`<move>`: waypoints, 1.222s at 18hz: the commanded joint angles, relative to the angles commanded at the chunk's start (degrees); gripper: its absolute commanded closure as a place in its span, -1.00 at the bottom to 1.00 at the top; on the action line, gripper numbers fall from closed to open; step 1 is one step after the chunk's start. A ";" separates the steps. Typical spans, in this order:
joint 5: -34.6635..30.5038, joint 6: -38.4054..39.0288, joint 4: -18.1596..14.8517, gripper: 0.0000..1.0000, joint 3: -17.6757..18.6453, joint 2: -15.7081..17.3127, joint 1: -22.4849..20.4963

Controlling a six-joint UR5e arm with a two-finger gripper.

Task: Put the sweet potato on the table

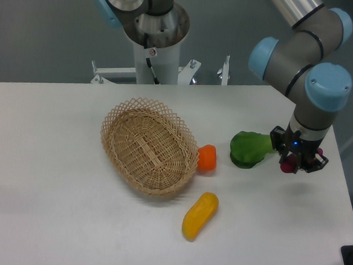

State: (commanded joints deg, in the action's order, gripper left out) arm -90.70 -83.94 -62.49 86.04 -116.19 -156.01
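The gripper (pixel 297 163) hangs well over the table (pixel 50 208) near its right edge, roughly midway between the far and near edges. Its fingers are closed on the sweet potato (pixel 288 167), of which only small magenta patches show: one at the left under the black fingers and a thinner sliver at the right. Most of the vegetable is hidden by the gripper body, so its long axis and the way it points cannot be read with any confidence; the two visible patches sit roughly side by side, which hints at a lie roughly parallel to the near edge. Whether it touches the tabletop or is held above it cannot be told.

Just left of the gripper lies a green leafy vegetable (pixel 249 149), its narrower end reaching toward the fingers. Further left, a small orange chunk (pixel 207 157) sits against the right rim of a woven wicker basket (pixel 124 118), which stands around the middle of the table. A yellow-orange oblong vegetable (pixel 200 215) lies nearer the front edge, angled diagonally, below the basket's right end.
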 joint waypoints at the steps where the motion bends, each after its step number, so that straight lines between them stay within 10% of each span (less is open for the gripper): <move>1: 0.00 -0.09 0.00 0.86 -0.09 0.00 0.00; 22: 0.97 9.05 -1.32 0.86 0.35 2.02 8.95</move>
State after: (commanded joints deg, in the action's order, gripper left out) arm -89.74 -74.89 -63.81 86.40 -114.17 -147.05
